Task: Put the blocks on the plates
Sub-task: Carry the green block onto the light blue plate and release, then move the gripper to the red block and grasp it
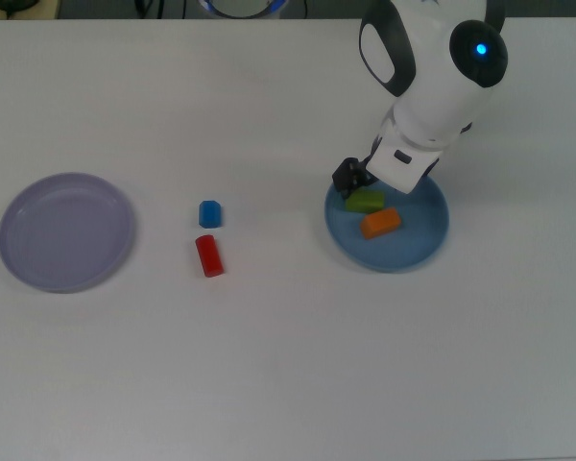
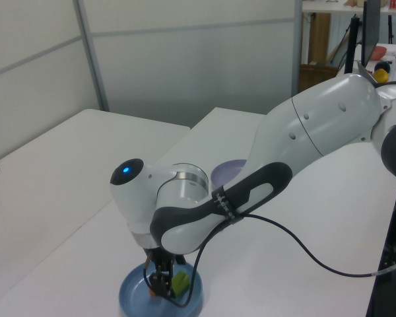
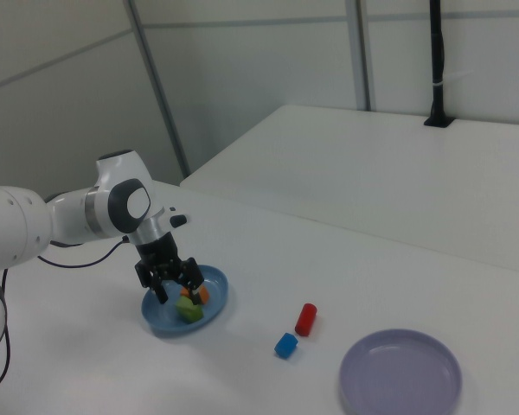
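The green block (image 1: 365, 202) lies on the blue plate (image 1: 432, 245) beside the orange block (image 1: 380, 223). My gripper (image 1: 360, 187) hangs just above the green block, open, holding nothing; the right view shows the gripper (image 3: 177, 285) with its fingers spread over the green block (image 3: 188, 309). On the table between the plates lie the blue block (image 1: 209, 213) and the red block (image 1: 208, 255), close together. The lavender plate (image 1: 65, 231) sits empty at the top view's left. In the left view the arm hides most of the lavender plate (image 2: 224, 173).
The robot's white arm (image 1: 432, 77) reaches in from the top view's upper edge over the blue plate's far side. In the left view the thick arm (image 2: 264, 172) and a black cable (image 2: 303, 257) cross the table.
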Motion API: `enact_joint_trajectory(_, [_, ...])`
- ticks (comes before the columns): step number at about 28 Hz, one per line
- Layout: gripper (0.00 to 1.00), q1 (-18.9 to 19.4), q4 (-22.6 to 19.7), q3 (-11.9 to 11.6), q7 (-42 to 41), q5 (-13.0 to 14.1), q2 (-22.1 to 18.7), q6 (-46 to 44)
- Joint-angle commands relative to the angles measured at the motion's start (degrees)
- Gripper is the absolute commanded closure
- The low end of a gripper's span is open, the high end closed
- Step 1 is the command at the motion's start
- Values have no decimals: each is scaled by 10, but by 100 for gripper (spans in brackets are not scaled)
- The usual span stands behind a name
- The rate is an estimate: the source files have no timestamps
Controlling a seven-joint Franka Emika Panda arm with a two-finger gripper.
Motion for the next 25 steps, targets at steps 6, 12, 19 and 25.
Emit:
enact_joint_trajectory(6, [0,-98,1,-18,0,-1,-29,-7])
enact_joint_trajectory(12, [0,-159,2,-18,-42,-1,-26,2])
enact_joint_trajectory(19, [0,-202,2,-18,-61,0,-9,45])
enact_joint_trajectory(25, [0,-217,2,-18,-58,-4,6,60])
